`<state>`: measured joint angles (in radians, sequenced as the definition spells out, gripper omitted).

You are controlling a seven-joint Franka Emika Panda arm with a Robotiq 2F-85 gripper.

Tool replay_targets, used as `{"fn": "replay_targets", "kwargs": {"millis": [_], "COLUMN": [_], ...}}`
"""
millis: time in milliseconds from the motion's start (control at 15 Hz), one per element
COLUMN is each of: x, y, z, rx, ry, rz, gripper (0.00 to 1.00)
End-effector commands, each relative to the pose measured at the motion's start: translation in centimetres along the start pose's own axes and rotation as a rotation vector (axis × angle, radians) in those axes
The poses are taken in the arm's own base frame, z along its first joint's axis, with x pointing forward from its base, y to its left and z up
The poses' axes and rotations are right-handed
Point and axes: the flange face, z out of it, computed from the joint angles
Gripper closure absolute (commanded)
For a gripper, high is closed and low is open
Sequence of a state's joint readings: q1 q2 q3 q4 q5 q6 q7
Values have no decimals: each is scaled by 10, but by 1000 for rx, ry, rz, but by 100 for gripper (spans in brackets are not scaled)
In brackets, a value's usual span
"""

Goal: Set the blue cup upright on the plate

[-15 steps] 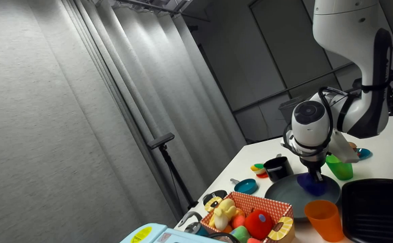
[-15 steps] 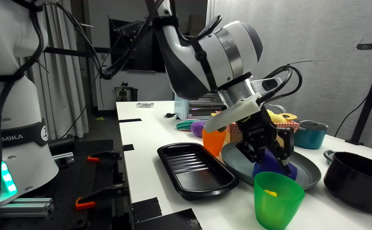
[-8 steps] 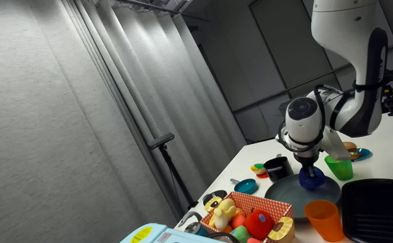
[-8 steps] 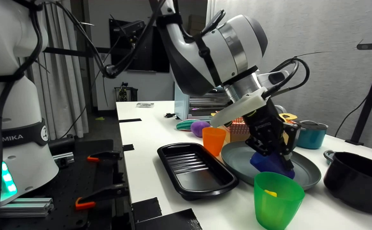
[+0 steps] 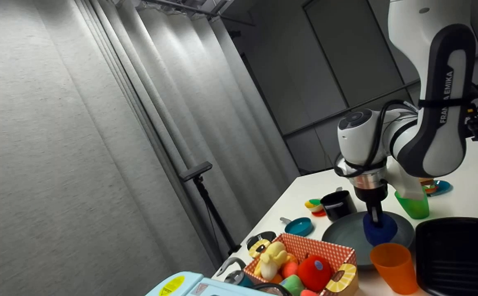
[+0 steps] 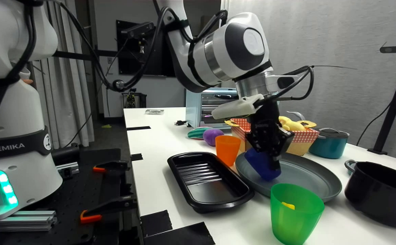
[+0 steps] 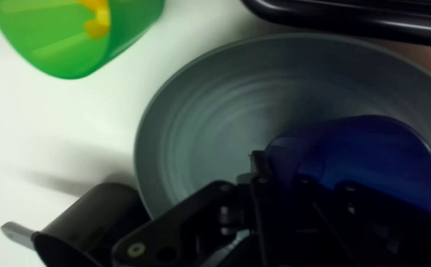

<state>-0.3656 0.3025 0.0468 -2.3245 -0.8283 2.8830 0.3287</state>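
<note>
The dark blue cup (image 5: pixel 380 231) is over the grey-blue plate (image 5: pixel 345 238) and shows tilted in an exterior view (image 6: pixel 259 162). My gripper (image 6: pixel 275 160) points down at the plate (image 6: pixel 310 178) and is shut on the cup. In the wrist view the cup (image 7: pixel 378 155) lies slanted, its wider end to the right. One fingertip of the gripper (image 7: pixel 282 171) shows at the cup's narrower left end; the other is dark against the cup. Whether the cup touches the plate (image 7: pixel 215 148) I cannot tell.
The orange cup (image 5: pixel 394 269) and black tray (image 6: pixel 211 183) stand close beside the plate. The green cup (image 6: pixel 295 214), with something yellow inside, and the black pot (image 6: pixel 381 194) stand near its rim. A checked basket of toys (image 5: pixel 304 263) is on another side.
The gripper and blue cup have moved together over the plate toward the orange cup and black tray. The wrist has turned, and the cup's tilt has changed with it.
</note>
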Motion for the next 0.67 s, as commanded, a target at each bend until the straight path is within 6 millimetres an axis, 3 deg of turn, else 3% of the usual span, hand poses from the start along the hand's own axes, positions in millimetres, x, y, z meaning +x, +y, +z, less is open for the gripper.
{"fn": "replay_targets", "kwargs": {"millis": [0,400,600], "x": [0,26,28], "y": [-15,-5,12], "z": [-13,-47,-62], "rx": [126,229,221], "ry": [-34,-75,-117], "rz": [67,177,214], "gripper": [98,98,98]}}
